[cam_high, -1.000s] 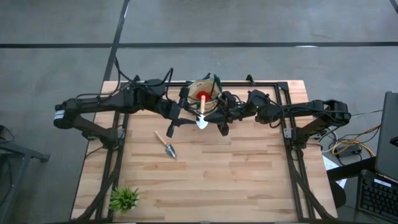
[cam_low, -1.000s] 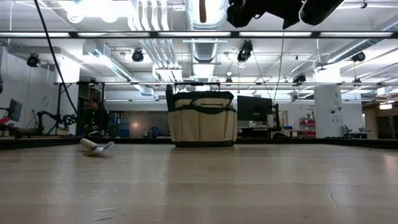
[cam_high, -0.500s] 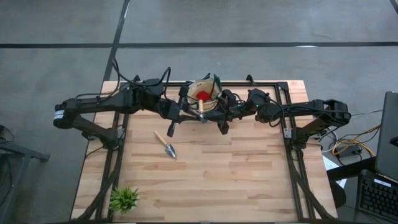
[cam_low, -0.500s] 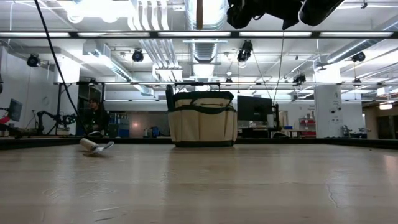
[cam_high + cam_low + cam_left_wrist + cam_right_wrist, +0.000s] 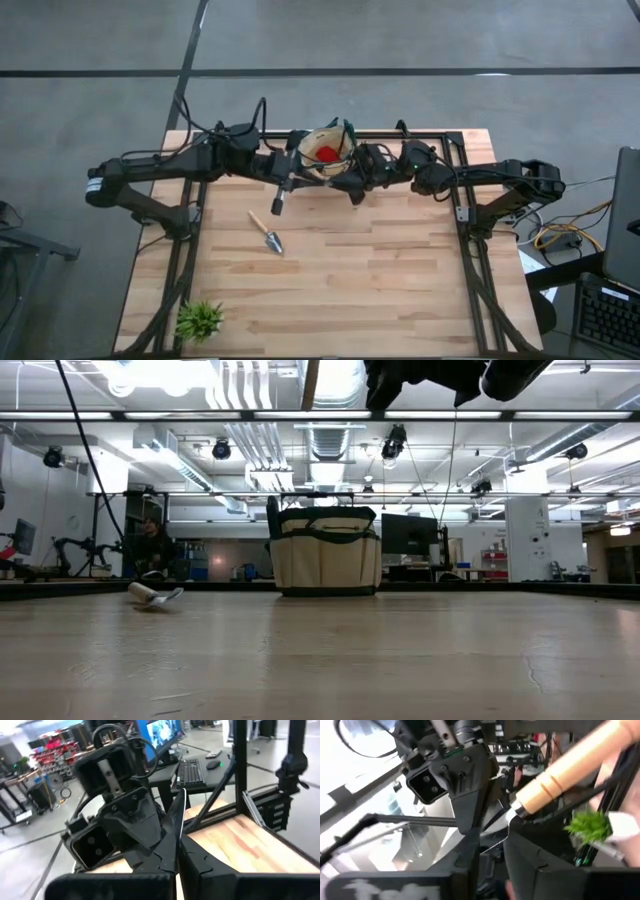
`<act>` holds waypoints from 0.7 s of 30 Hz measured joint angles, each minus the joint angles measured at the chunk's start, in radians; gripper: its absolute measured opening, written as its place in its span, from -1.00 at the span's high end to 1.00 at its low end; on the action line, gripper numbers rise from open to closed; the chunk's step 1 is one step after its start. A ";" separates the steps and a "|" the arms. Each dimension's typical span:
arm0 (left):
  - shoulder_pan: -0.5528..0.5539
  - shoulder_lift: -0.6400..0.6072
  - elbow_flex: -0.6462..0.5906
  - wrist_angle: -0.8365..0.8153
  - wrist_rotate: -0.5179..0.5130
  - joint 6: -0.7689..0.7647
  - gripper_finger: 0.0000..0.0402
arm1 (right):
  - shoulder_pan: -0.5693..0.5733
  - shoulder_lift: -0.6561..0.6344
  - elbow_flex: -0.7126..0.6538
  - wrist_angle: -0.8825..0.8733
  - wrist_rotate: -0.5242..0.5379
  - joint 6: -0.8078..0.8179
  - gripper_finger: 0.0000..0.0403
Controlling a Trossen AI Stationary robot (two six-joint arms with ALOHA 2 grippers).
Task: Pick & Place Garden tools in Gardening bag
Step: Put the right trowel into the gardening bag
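Roughly midway — red item (image 5: 326, 153) in bag (image 5: 341, 172), one trowel (image 5: 570, 764) clamped between left gripper fingers, right gripper opening w/ nothing held, other trowel (image 5: 267, 232) left.

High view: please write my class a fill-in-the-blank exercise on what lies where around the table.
1. The tool lying loose on the table, with a wooden handle and a silver blade, is a ___.
2. The item showing inside the gardening bag is coloured ___.
3. The spiky green plant stands at a table corner on the picture's ___ side.

Missing words: trowel; red; left
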 joint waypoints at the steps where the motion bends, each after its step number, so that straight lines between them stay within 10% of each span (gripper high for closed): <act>1: 0.001 -0.001 0.001 0.000 -0.006 -0.014 0.98 | -0.004 0.000 0.000 0.002 0.000 -0.031 0.59; 21: 0.041 -0.055 0.007 0.012 -0.012 -0.562 0.99 | -0.049 -0.023 0.062 -0.009 -0.058 -0.681 0.39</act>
